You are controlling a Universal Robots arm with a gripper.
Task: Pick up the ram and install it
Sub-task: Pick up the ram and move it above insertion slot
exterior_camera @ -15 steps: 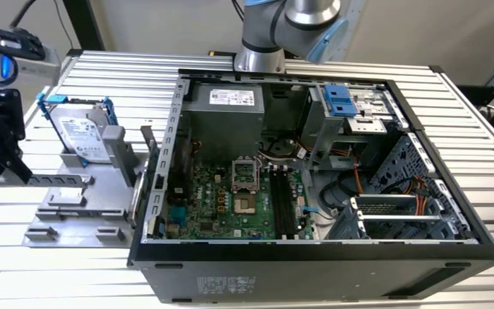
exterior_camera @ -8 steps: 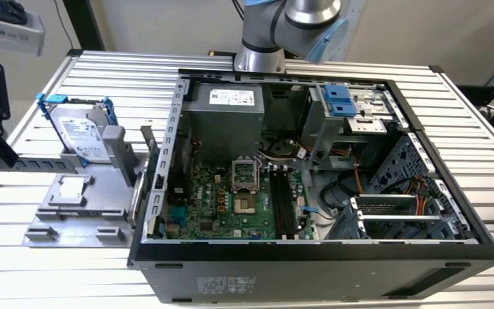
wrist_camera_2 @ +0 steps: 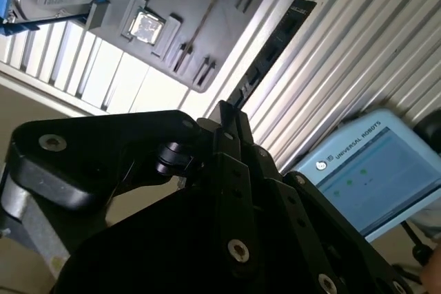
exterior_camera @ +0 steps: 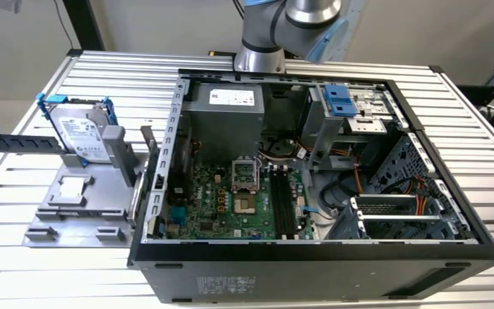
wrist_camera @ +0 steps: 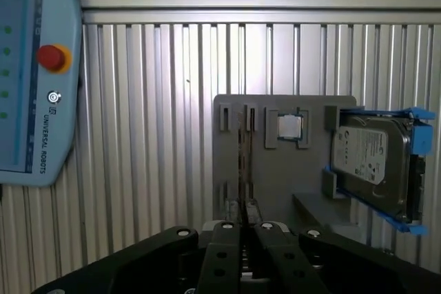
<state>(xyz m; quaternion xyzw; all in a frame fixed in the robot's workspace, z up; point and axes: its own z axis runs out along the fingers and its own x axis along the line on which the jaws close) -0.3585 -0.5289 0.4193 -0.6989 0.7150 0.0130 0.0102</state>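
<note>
UR arm point(exterior_camera: 269, 29) up, end effector point(wrist_camera: 242, 224) shut

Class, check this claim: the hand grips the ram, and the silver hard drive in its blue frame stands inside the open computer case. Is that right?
One part is wrong. In the exterior view the hard drive stands on the grey tray beside the computer case, not inside it. The hand does grip the ram.

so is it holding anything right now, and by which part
The end effector is shut on the ram stick, pinching it at one short end. The rest of the stick juts straight out beyond it.
</note>
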